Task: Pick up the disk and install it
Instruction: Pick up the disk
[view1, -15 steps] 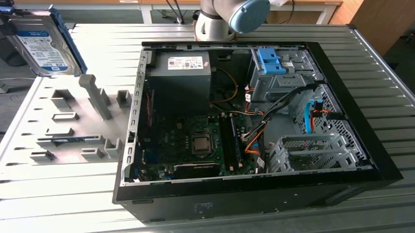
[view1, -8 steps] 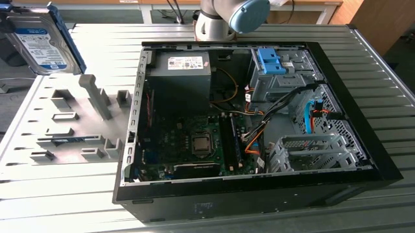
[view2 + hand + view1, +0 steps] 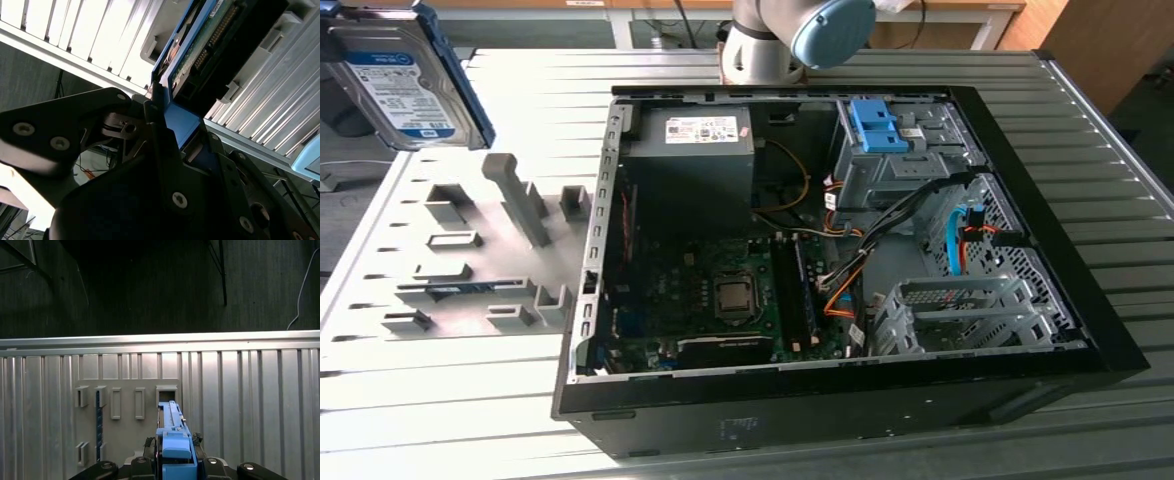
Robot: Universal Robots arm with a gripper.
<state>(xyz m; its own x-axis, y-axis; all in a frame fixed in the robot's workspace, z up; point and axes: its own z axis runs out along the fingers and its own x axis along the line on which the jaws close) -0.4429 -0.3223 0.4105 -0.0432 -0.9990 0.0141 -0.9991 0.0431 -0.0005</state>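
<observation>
Pinching one disk (image 3: 403, 85) by its blue frame between two fingers (image 3: 156, 130), one open computer case (image 3: 854, 250) nearby

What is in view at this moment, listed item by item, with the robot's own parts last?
disk: one, silver with a white-and-blue label and blue carrier frame, held in the air at the exterior view's upper left
holder tray: one, grey, slotted, on the table at the exterior view's left of the case
computer case: one, black, open, lying mid-table
power supply: one, grey with a white sticker, far corner inside the case
bracket: one, blue, on the drive cage at the case's far side
motherboard: one, dark green, on the case floor
cables: several, orange and black, inside the case
table: one, ribbed silver
arm: one, grey with a light-blue cap, behind the case
gripper: one, black, shut on the disk's blue frame
</observation>
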